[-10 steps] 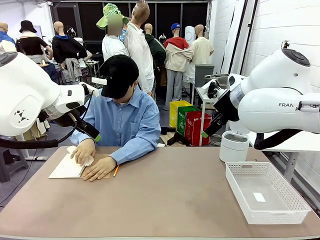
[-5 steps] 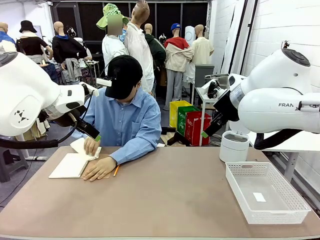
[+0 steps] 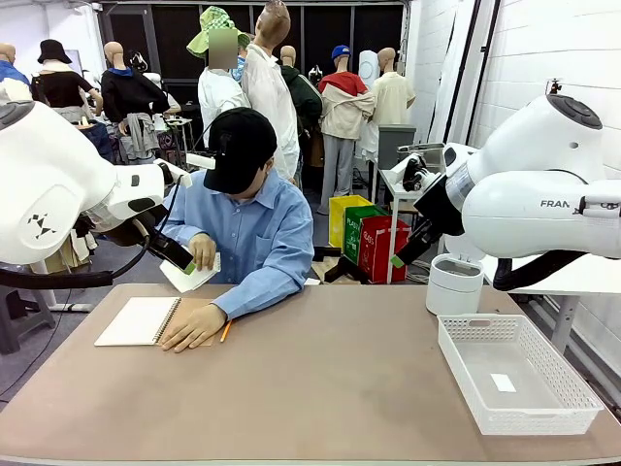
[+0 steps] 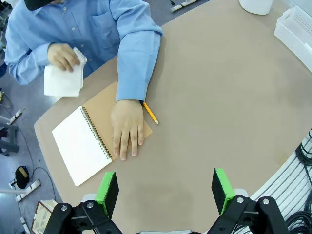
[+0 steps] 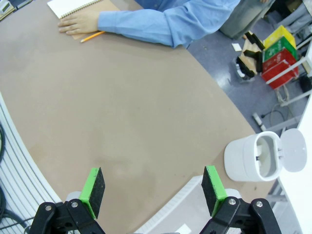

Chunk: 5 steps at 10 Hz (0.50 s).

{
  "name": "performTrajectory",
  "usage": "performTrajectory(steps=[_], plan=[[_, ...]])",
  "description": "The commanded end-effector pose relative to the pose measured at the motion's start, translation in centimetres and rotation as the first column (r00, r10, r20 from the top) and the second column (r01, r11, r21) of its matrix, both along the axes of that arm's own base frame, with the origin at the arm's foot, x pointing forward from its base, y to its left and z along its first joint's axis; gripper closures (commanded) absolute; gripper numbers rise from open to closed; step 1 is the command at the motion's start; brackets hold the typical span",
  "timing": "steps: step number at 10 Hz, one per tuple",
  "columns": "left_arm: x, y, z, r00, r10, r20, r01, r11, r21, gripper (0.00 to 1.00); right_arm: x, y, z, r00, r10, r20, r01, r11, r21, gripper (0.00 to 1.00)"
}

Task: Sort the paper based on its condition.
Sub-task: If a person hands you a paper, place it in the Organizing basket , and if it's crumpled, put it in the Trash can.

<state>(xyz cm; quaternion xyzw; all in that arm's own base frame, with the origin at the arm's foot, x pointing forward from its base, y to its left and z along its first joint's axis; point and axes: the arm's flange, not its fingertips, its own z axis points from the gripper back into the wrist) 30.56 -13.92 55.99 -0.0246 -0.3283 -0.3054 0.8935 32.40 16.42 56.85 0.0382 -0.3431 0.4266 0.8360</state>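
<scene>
Left gripper (image 4: 165, 192) hangs high over the surface (image 4: 209, 112), its green pads spread wide with nothing between them; the right gripper (image 5: 152, 185) hangs likewise over its own side, jaws apart and empty. Beneath the left gripper lies a spiral notebook (image 4: 80, 146), open at a blank page. The person's hand (image 4: 127, 129) rests flat on its brown cover, with an orange pencil (image 4: 150, 113) just beside the wrist. The paper (image 4: 61, 83), a white sheet, is off the surface, held in the person's other hand (image 4: 63, 56) before the chest. Far to the right stand a white bin (image 5: 253, 158) with its lid open and a white basket (image 3: 539, 419).
</scene>
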Motion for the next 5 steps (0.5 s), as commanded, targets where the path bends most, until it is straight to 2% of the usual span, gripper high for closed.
performTrajectory(steps=[1, 5], plan=[[0.02, 0.01, 0.02, 1.000, 0.000, 0.002, 0.000, 1.000, -0.001, 0.00, -0.03, 0.06, 0.00, 1.000, 0.002, 0.000, -0.002, 1.000, 0.000, 0.00], [0.02, 0.01, 0.02, 1.000, 0.000, 0.002, 0.000, 1.000, -0.001, 0.00, -0.03, 0.06, 0.00, 1.000, 0.002, 0.000, -0.002, 1.000, 0.000, 0.00]])
